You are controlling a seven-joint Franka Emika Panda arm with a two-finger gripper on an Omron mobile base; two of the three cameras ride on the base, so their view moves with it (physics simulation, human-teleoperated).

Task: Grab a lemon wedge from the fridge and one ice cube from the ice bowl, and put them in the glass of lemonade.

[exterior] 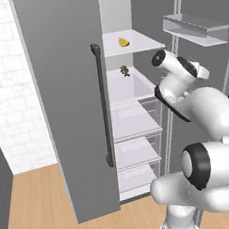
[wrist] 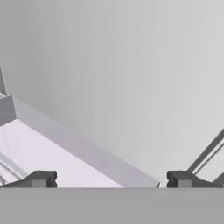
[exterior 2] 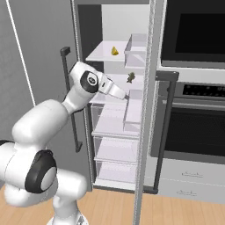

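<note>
My arm is in front of the open fridge (exterior: 70, 106), hand pointing sideways at the inside of its right door. My fingers (wrist: 43, 178) stand wide apart, holding nothing. The lemon wedge (exterior: 124, 42) sits on the top shelf, above and beyond my hand.

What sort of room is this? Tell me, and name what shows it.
A kitchen, rendered rather than real. A tall grey fridge stands open, with a lemon wedge on a white upper shelf. Beside it in the right base view, a black wall oven is built in above white drawers.
</note>
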